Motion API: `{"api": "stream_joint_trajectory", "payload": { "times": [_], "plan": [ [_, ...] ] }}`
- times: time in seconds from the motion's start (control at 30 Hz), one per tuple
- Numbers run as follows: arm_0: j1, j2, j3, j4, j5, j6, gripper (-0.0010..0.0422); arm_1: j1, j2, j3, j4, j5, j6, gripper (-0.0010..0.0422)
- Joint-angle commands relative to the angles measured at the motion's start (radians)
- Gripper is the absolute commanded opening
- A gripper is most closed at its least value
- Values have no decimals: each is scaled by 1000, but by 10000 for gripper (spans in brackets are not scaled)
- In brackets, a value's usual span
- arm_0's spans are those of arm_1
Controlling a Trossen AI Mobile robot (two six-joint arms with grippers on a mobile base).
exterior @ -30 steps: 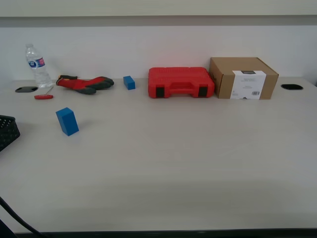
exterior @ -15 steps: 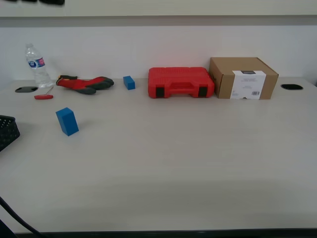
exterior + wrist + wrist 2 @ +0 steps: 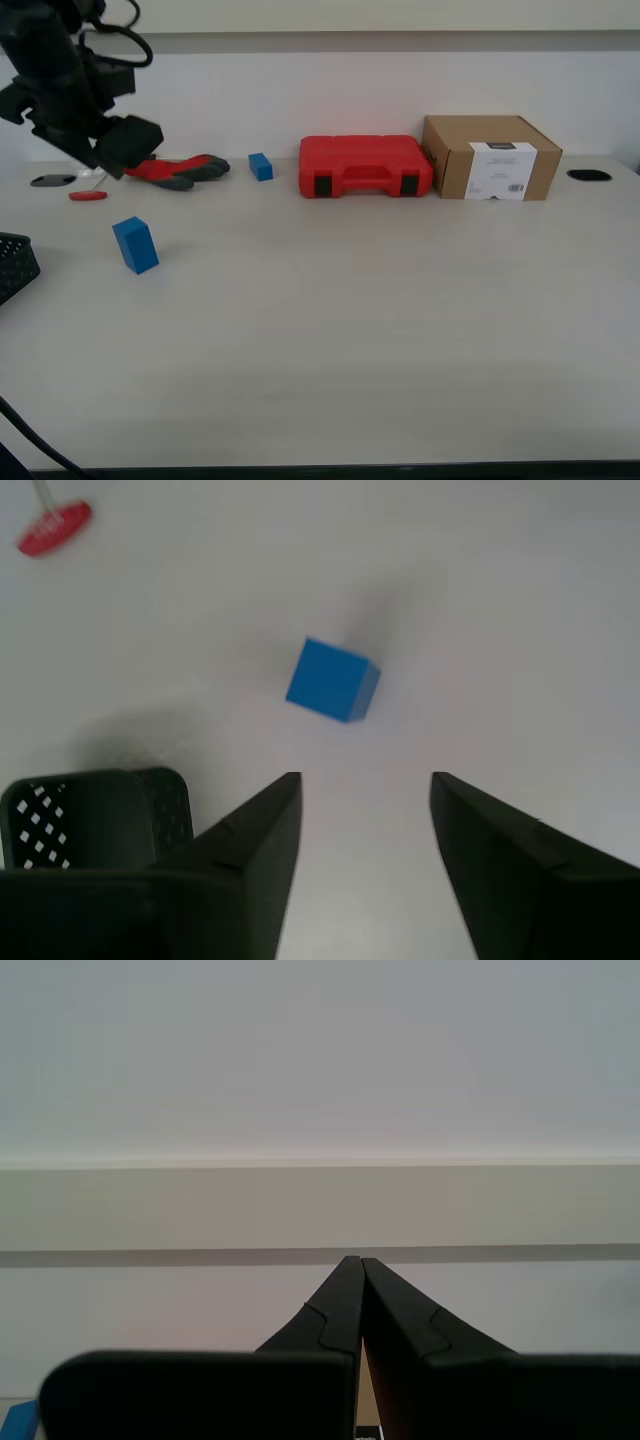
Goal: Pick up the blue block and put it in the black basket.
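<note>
The blue block point(image 3: 135, 245) stands upright on the pale table at the exterior view's left. In the first wrist view it point(image 3: 332, 680) shows from above, beyond the fingertips. My first gripper point(image 3: 365, 780) is open and empty, held above the table short of the block. Its arm point(image 3: 70, 90) hangs at the exterior view's upper left, above and behind the block. The black basket point(image 3: 15, 265) shows partly at the exterior view's left edge, and its mesh corner point(image 3: 100, 810) lies beside my first gripper. My second gripper point(image 3: 352, 1260) is shut and empty, facing a wall.
A smaller blue block point(image 3: 261, 166), a red and grey glove point(image 3: 175, 170), a red case point(image 3: 365, 166) and a cardboard box point(image 3: 490, 157) line the table's back. A red-handled tool point(image 3: 88, 195) lies behind the block and also shows in the first wrist view point(image 3: 55, 527).
The first arm has come down into the exterior view at the upper left and now hides the water bottle. The blocks and basket have not moved.
</note>
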Motion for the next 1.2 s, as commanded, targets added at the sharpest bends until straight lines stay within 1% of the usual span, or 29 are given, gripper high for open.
{"api": "stream_joint_trajectory", "payload": {
  "times": [0.03,0.1,0.17,0.23,0.3,0.47,0.63,0.73,0.8,0.83,0.93,1.0,1.03,1.1,1.17,1.2],
  "plan": [
    [0,0,1,4,0,0,0,3,117,71,-51,-29,37,286],
    [0,0,1,3,0,0,0,3,190,107,-51,-76,53,341],
    [0,0,1,3,0,0,0,5,264,149,-50,-106,82,382],
    [0,0,1,3,0,0,0,9,329,190,-48,-121,114,403],
    [0,0,1,3,0,0,0,13,397,240,-48,-125,142,394],
    [0,0,1,3,0,0,0,20,541,373,-54,-114,181,335],
    [0,0,1,3,0,0,0,23,650,499,-59,-56,189,251],
    [0,0,1,3,0,0,0,23,707,555,-95,-19,190,191],
    [0,0,1,3,0,0,0,26,740,577,-138,12,190,144],
    [0,0,1,3,0,0,0,26,758,584,-158,12,190,117],
    [0,0,1,1,0,0,0,29,796,589,-215,28,212,-7],
    [0,0,1,-1,0,0,0,31,799,588,-227,33,209,12],
    [0,0,1,-1,0,0,0,31,799,588,-228,31,210,13],
    [0,0,1,-2,0,0,0,31,789,592,-233,32,211,-3],
    [0,0,1,-2,0,0,0,31,767,597,-237,31,211,2],
    [0,0,1,-2,0,0,0,31,750,601,-245,31,212,-2]
  ]
}}
